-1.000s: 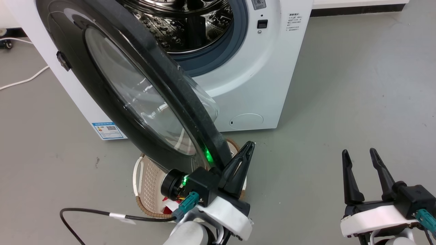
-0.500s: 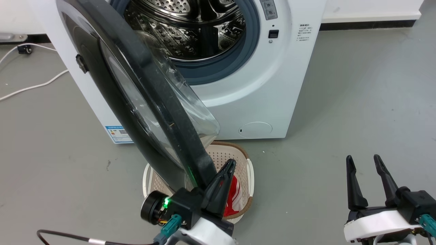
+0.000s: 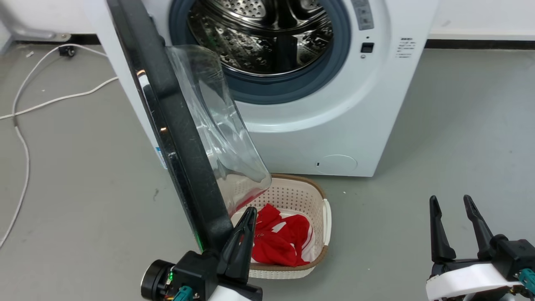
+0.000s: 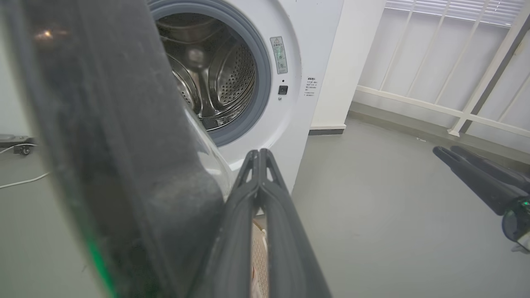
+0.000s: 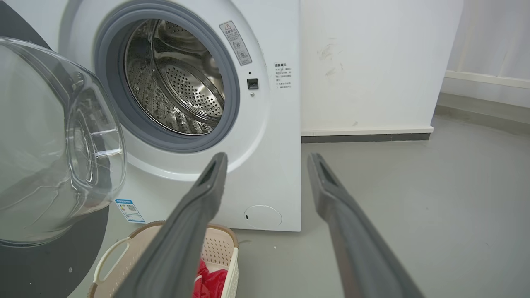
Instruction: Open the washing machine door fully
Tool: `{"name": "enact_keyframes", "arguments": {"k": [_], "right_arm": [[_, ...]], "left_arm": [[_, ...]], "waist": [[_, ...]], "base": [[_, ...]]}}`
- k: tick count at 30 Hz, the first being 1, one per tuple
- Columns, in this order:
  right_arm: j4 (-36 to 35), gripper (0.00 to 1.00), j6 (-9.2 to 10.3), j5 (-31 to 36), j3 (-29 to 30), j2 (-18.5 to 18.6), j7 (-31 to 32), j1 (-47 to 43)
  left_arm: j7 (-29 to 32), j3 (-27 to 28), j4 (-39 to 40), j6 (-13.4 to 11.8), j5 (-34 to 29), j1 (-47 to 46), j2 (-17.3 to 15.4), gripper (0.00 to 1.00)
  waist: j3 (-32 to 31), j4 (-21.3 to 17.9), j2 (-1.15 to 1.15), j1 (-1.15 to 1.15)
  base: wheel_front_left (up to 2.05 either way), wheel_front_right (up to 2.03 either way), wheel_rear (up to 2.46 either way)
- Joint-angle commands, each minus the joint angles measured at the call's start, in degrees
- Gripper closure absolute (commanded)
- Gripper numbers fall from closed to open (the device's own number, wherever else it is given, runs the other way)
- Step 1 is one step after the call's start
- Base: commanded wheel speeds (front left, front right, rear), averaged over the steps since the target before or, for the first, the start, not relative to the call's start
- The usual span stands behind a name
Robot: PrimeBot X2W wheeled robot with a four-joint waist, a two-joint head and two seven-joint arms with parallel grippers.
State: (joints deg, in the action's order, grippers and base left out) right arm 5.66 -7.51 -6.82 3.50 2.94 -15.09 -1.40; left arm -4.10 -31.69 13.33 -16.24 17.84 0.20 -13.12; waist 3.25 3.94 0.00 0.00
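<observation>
- Left gripper (image 3: 249, 214), low in the middle of the head view, has its two long dark fingers pressed together with nothing between them. They point upward, right against the inner side of the door's lower edge.
- Right gripper (image 3: 450, 200), at the lower right of the head view, hangs over the grey floor (image 3: 459, 125) with its fingers apart and nothing in them, well apart from the machine.
- Washing machine door (image 3: 175, 125) stands swung out from the white washing machine (image 3: 334, 125), at the robot's left of the opening. From the head it is seen almost edge-on, a thick black band running from the top of the view down to the left gripper.
- Its clear glass bowl (image 3: 217, 138) bulges out to the right of that band.
- Steel drum (image 3: 271, 33) is open to view, framed by a grey rubber ring (image 3: 292, 90).
- A small round white flap (image 3: 336, 164) sits low on the machine's front.
- A cream perforated basket (image 3: 324, 209) stands on the floor before the machine, partly under the door's lower edge, with red cloth (image 3: 276, 242) inside.
- A white cable (image 3: 21, 138) trails over the floor at the left.
</observation>
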Motion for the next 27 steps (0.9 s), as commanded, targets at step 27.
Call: {"name": "enact_keyframes", "arguments": {"k": [27], "right_arm": [[-4.49, 0.00, 0.04, 3.55, 1.44, -0.10, 3.41, 1.94]], "left_arm": [[-7.95, 16.10, -1.14, -3.57, 6.74, 0.42, -4.26, 1.00]], "waist": [[4.13, 18.65, 0.00, 0.00]], "base": [[0.00, 0.00, 0.00]]}}
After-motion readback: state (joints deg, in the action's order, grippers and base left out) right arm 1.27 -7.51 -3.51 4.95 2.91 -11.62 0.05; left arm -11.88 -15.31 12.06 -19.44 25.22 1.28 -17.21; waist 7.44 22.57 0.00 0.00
